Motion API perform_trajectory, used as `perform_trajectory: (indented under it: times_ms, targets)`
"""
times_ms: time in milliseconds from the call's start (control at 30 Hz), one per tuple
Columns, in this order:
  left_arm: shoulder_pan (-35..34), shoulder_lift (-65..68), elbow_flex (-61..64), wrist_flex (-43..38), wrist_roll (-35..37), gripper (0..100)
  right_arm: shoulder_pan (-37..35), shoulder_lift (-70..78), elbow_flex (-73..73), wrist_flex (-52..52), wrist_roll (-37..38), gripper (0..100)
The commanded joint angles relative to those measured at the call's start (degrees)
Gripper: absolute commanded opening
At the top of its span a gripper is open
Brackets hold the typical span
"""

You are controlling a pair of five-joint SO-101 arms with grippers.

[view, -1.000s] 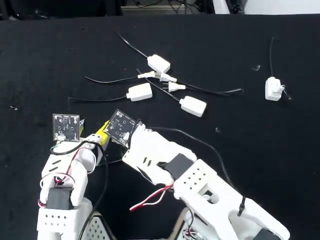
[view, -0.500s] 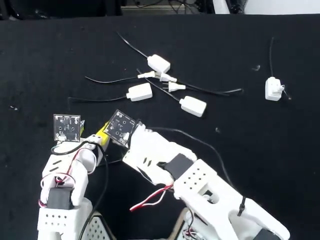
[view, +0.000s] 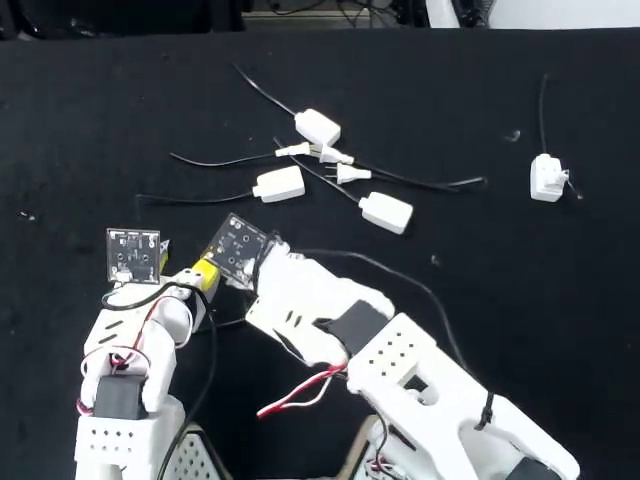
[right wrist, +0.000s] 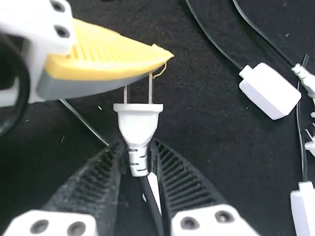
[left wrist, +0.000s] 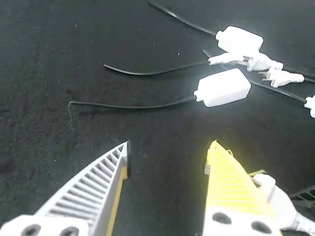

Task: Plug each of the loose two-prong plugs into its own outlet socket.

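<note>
At the near left of the black table [view: 80, 120], the left gripper [left wrist: 170, 147] stood released, jaws spread wide with nothing between them. Its yellow finger [right wrist: 103, 54] reached across in front of the other arm.

Just to its right, the right gripper [right wrist: 138, 147] was clenched on the ribbed neck of a white two-prong plug [right wrist: 138, 120]. The plug's long axis ran along the gripper's own line, prongs aimed leftward straight at that yellow finger (whether they touched it could not be told).

That aim seemed the crux. The nearest outlet socket [view: 279, 184] lay farther out and to the right, off the prongs' line. It lay lengthwise left to right with its cord trailing left, and its slotted end could not be made out. The plug would likely need swinging round toward the far side.

Further right lay two more sockets [view: 318, 127] [view: 386, 212] with loose plugs [view: 350, 174] between them, and a lone white block [view: 546, 178] lay well apart at the far right.
</note>
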Motion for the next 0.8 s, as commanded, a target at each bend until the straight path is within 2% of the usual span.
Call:
perform_trajectory:
  times_ms: [0, 667, 767]
  targets:
    - [-0.6, 0.4, -0.5, -0.6, -0.6, 25, -0.6, -2.4, -7.1, 2.4, -0.3, 1.1]
    - [-0.7, 0.4, -0.7, 0.5, -0.7, 25, -0.6, -2.1, -10.1, 3.9, -0.3, 1.1]
    - [-0.7, 0.4, -0.7, 0.5, -0.7, 25, -0.6, -2.2, -10.2, 5.1, 1.7, 1.1]
